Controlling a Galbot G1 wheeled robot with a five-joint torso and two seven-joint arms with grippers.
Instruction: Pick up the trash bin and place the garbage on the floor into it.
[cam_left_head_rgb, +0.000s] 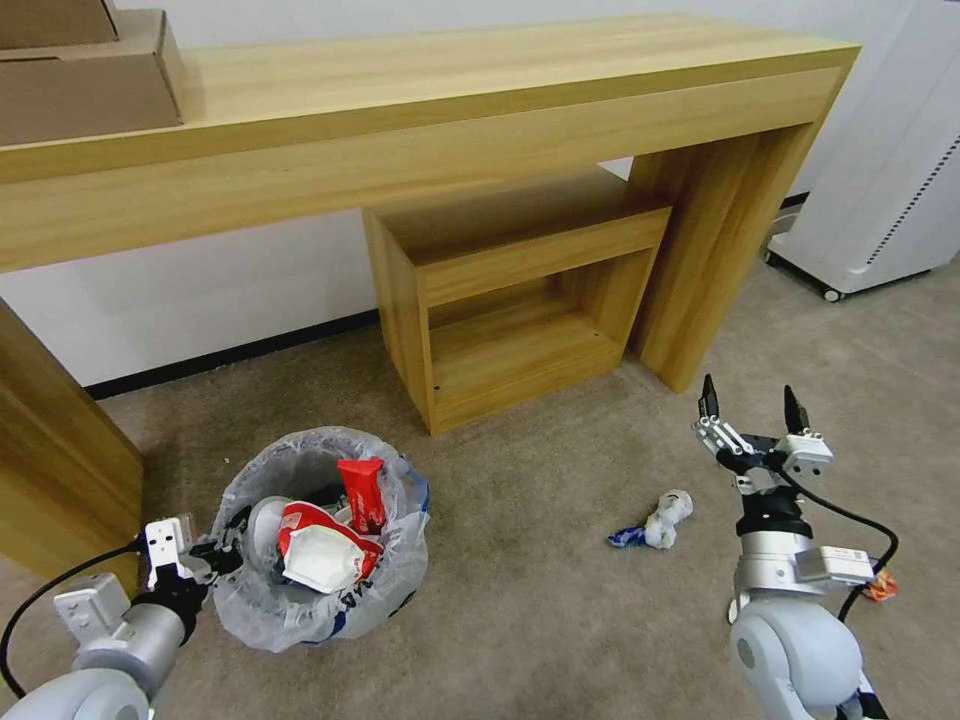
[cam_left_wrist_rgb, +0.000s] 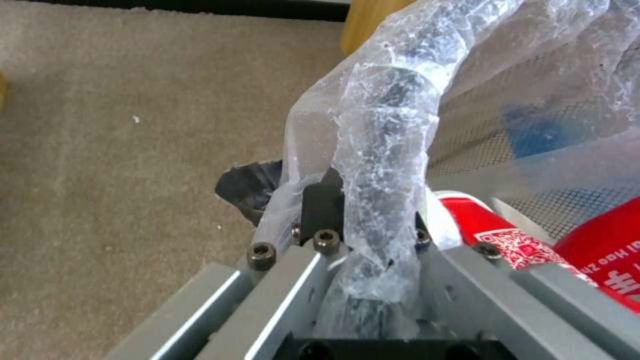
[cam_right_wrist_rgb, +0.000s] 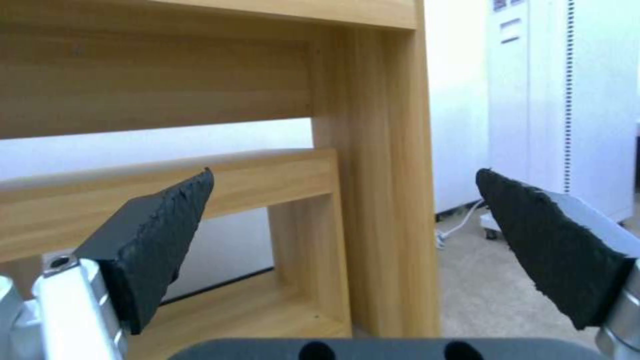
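Plastic liner hides left claw (cam_left_wrist_rgb: 360, 235) clamping trash bin (cam_left_head_rgb: 320, 600) rim.

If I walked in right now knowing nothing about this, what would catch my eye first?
Probably the trash bin at the left, stuffed with red wrappers, its bag-lined rim pinched by the left gripper. Then the right gripper, raised with fingers spread wide and empty, above a crumpled white scrap lying on the floor.
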